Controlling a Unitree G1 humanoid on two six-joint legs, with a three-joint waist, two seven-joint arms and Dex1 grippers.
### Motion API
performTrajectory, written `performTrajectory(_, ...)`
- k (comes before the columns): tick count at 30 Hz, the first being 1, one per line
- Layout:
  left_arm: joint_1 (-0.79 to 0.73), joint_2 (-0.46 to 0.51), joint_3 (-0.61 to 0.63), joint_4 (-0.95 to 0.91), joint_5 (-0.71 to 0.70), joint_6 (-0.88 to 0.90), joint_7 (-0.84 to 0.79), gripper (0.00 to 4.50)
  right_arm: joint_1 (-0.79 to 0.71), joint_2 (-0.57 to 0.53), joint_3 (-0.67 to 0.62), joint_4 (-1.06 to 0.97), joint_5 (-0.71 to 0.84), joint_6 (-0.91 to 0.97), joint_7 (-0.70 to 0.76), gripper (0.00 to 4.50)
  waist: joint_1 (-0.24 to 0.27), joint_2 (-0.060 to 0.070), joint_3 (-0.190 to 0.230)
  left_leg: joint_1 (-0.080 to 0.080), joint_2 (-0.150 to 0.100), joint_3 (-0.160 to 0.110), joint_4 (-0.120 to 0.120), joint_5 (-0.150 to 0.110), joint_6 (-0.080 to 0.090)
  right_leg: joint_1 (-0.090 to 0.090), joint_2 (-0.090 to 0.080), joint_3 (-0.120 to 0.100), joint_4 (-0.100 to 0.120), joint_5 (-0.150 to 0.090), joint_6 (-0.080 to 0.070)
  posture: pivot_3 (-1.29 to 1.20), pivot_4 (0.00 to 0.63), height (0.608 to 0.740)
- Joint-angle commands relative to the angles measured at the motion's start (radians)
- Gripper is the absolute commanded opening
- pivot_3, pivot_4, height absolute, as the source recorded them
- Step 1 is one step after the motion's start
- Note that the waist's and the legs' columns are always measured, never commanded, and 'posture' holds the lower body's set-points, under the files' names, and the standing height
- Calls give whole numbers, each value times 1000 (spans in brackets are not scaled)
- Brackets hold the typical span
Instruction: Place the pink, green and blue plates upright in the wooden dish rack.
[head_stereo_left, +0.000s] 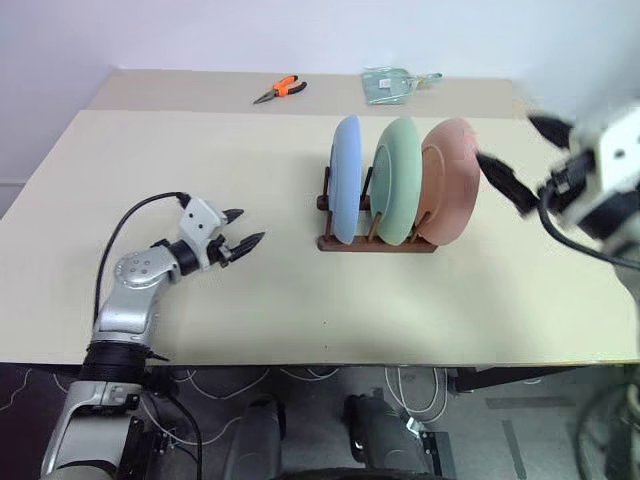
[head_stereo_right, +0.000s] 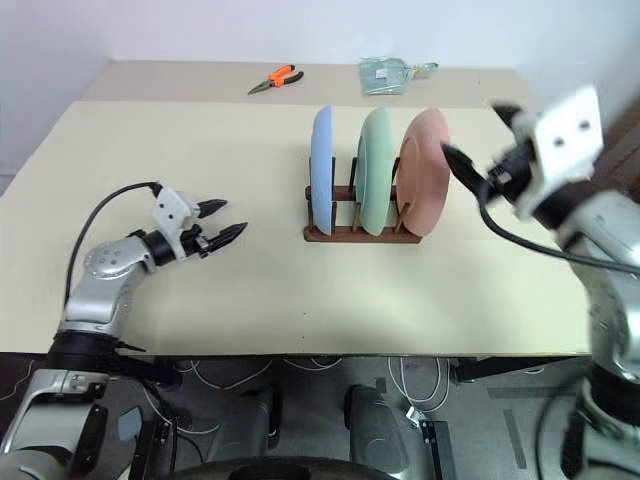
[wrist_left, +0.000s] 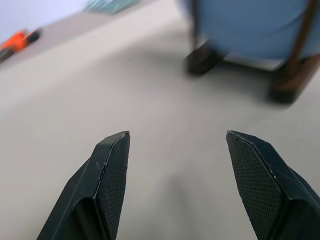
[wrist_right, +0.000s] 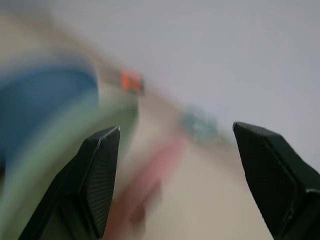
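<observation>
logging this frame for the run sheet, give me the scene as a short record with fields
rack: wooden dish rack on the table, right of centre
plates in rack: blue plate, green plate, pink plate, all upright, left to right
left gripper: open, empty, low over the table left of the rack
right gripper: open, empty, just right of the pink plate
other items: orange-handled pliers and a clear packet at the far edge
task state: all three plates racked
</observation>
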Motion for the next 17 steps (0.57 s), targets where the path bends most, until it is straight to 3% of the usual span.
performTrajectory(1,2,32,21,12,7,-37,-27,3148,194,14,-104,12,-8,-74,99,3665,-1,1,0,0,0,0,0,0,0,1,0,0,-1,0,0,0,150,732)
performTrajectory(6,25,34,5,-26,-11,5,-59,3148,305,80,-79,94,-11,-165,122,3665,-11,1,0,4,1,3,1,0,0,3,-1,2,-2,1,-1,0,150,732)
performTrajectory(17,93,27,3,-125,-16,64,-57,3148,300,95,-1,183,-20,-241,156,3665,-4,1,0,4,1,3,0,0,0,3,-1,2,-3,1,-1,0,150,732)
